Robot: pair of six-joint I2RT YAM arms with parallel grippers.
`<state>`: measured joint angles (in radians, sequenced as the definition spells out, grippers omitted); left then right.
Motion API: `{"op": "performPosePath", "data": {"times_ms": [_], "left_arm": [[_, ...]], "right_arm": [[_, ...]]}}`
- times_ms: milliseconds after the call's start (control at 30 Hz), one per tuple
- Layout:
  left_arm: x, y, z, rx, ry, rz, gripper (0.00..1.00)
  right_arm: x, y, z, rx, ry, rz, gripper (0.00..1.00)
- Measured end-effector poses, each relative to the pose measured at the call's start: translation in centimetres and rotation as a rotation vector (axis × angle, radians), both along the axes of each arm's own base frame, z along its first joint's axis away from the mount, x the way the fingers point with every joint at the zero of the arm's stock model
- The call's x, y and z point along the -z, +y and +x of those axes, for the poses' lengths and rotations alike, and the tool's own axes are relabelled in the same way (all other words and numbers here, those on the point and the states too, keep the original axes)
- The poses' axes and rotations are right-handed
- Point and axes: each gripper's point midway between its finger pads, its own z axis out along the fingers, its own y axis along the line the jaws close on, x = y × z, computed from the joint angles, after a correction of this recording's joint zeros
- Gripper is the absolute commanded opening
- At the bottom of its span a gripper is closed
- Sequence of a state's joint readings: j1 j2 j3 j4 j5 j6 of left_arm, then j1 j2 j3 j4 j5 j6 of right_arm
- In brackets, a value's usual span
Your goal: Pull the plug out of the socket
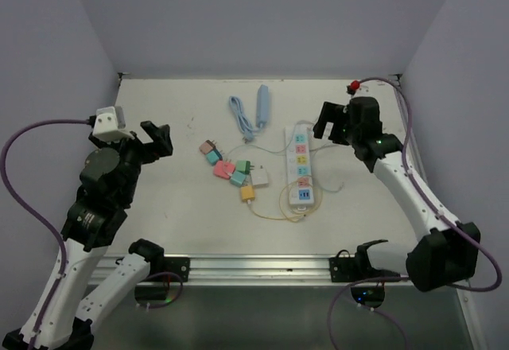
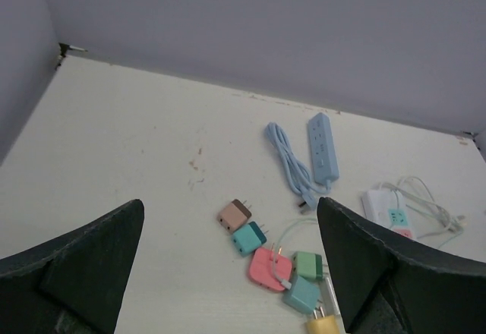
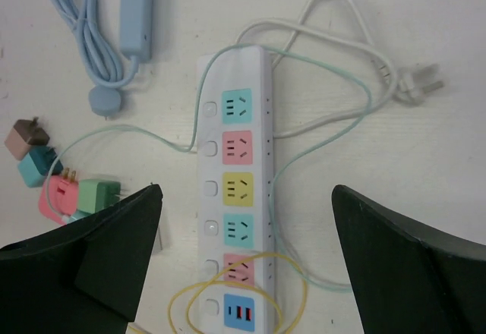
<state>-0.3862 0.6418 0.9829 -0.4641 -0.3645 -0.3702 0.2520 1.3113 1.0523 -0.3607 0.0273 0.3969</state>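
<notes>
The socket (image 1: 301, 165) is a long white power strip with pastel outlets, lying right of the table's middle. In the right wrist view every outlet of the socket (image 3: 237, 148) stands empty. Several loose plugs lie to its left: brown (image 1: 208, 146), pink (image 1: 223, 169), green (image 1: 242, 166), white (image 1: 259, 177), yellow (image 1: 247, 192). My right gripper (image 1: 332, 123) hovers open above the strip's far end, holding nothing (image 3: 247, 190). At the left, my left gripper (image 1: 155, 137) is open and empty, raised and looking over the plugs (image 2: 230, 203).
A light-blue power strip (image 1: 262, 103) and its coiled cable (image 1: 240, 115) lie at the back. Thin yellow cable (image 3: 235, 296) loops over the socket's near end. A pale green cable (image 3: 334, 76) and the strip's white cord (image 3: 342, 53) trail to its right.
</notes>
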Motion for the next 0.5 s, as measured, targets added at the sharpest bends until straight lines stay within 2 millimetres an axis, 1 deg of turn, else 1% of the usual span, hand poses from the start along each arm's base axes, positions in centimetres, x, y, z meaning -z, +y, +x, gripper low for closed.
{"op": "performPosePath", "data": {"times_ms": [67,133,167,233,333,367,433,500], "left_arm": [[-1.5,1.2,-0.8,-0.043,-0.041,0.008,1.00],[-2.4,2.3,-1.5,-0.082,-0.069,0.018,0.99],[-2.7,2.9,-1.9,-0.102,-0.083,0.025,1.00],[-3.2,3.9,-2.7,-0.139,-0.104,0.039,1.00],[-4.0,5.6,-4.3,-0.196,-0.148,0.048,1.00],[-4.2,6.2,-4.8,-0.215,-0.162,0.045,0.99],[-4.4,7.2,-5.8,-0.254,-0.187,0.043,0.99],[-4.1,8.0,-6.2,-0.291,-0.194,0.040,1.00]], "right_arm": [[-3.2,-1.4,-1.1,0.033,-0.069,-0.032,0.99],[-6.5,-3.0,-2.5,0.074,-0.149,-0.067,0.99],[-7.7,-3.6,-3.2,0.090,-0.179,-0.080,0.99],[-11.0,-5.5,-5.3,0.140,-0.274,-0.109,0.99],[-14.7,-7.7,-8.7,0.204,-0.397,-0.124,0.99],[-15.8,-8.4,-9.9,0.225,-0.445,-0.122,0.99],[-17.1,-9.5,-12.3,0.254,-0.521,-0.120,0.99],[-17.3,-10.6,-14.4,0.276,-0.584,-0.124,0.99]]}}
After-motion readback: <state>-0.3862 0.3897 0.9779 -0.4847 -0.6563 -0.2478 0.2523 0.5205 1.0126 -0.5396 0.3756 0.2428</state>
